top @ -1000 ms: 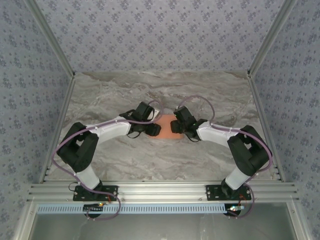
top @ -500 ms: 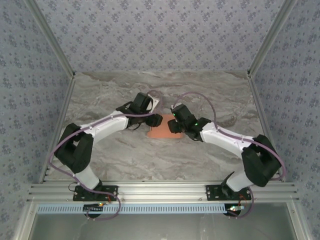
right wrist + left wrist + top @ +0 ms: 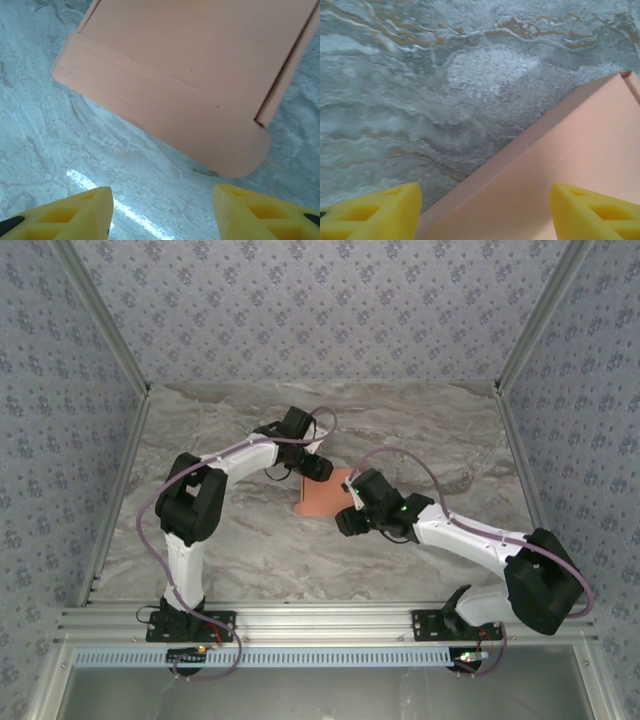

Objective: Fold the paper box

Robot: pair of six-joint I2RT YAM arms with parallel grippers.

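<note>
The paper box (image 3: pixel 322 494) is a flat salmon-orange card piece lying on the marble table, near its middle. My left gripper (image 3: pixel 318 469) hovers over its far edge. In the left wrist view the two yellow fingers (image 3: pixel 372 214) stand wide apart, the left gripper (image 3: pixel 482 220) is open, and the box's panel (image 3: pixel 560 165) lies beneath it, one corner at the upper right. My right gripper (image 3: pixel 346 521) sits just near-right of the box. In the right wrist view the right gripper (image 3: pixel 162 215) is open over bare marble, and the box (image 3: pixel 185 70) with its rounded flap lies just ahead of it.
The marble table (image 3: pixel 240 550) stretches out on all sides of the box. Patterned walls with slanted aluminium posts (image 3: pixel 112 350) close in the left, right and back. An aluminium rail (image 3: pixel 320 622) carries the arm bases at the near edge.
The left arm has swung its elbow in and carried its gripper to the box's far edge, opening a little. The right gripper has drawn back off the box toward the near side. The box has stayed where it was.
</note>
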